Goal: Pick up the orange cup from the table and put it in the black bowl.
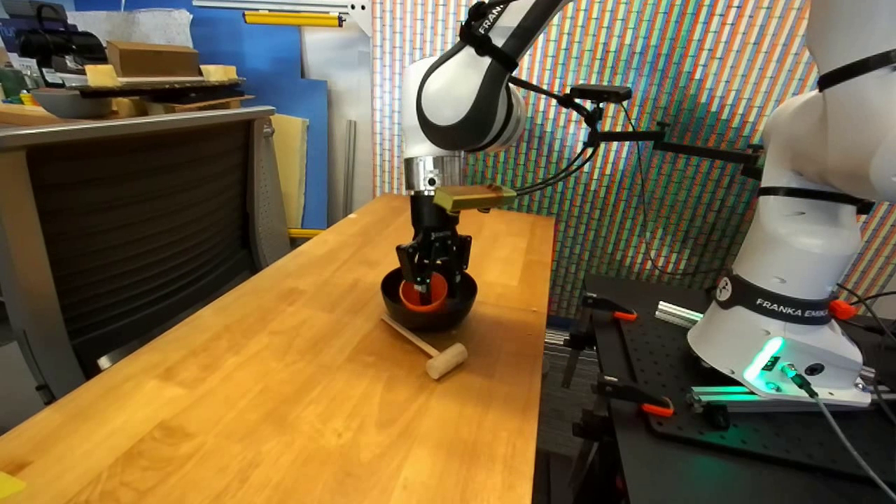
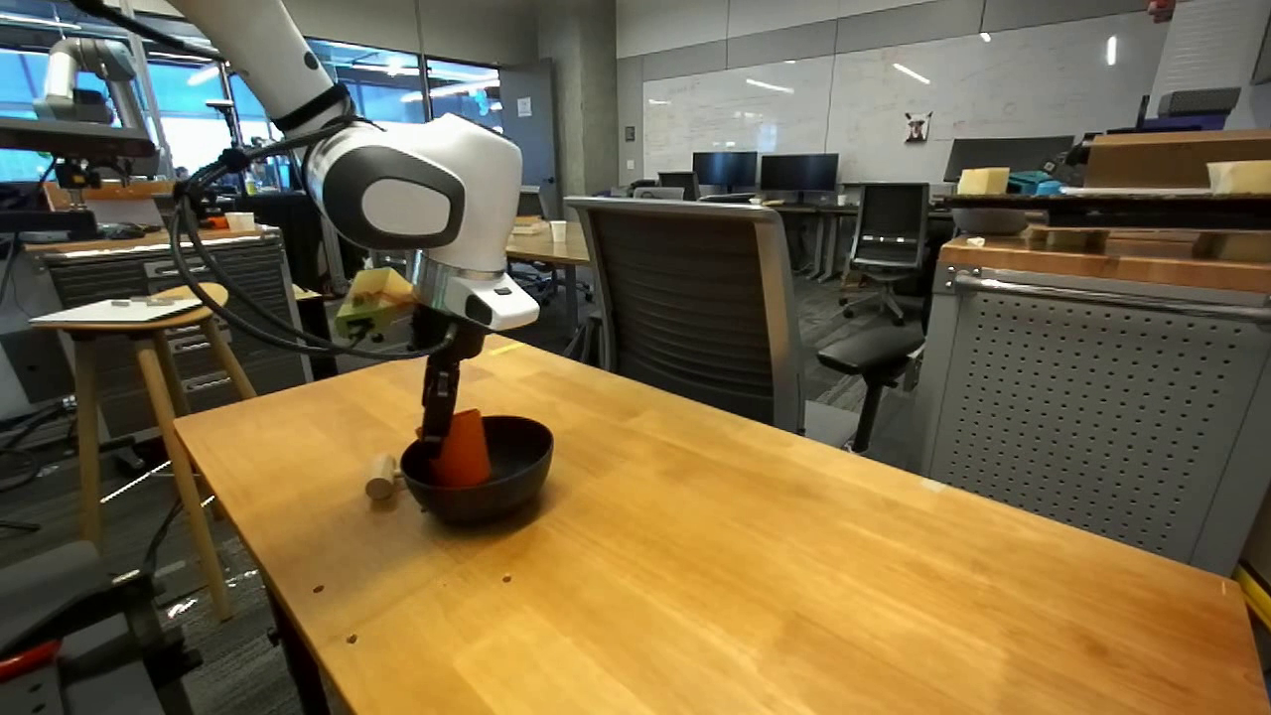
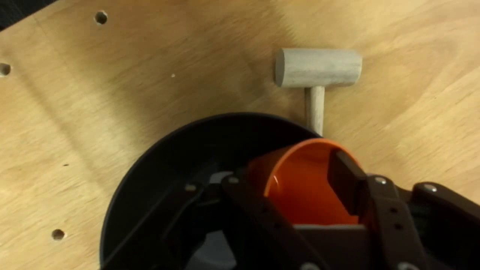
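The orange cup sits tilted inside the black bowl, on the wooden table. In an exterior view the cup leans in the near-gripper side of the bowl. My gripper points down into the bowl. In the wrist view the gripper has its fingers wide apart. The right finger is inside the mouth of the cup; the left one is outside its wall, over the bowl. The left fingertip is hidden in the dark.
A small wooden mallet lies on the table beside the bowl, its handle end close to the bowl's rim; it also shows in the wrist view. An office chair stands along the table's long edge.
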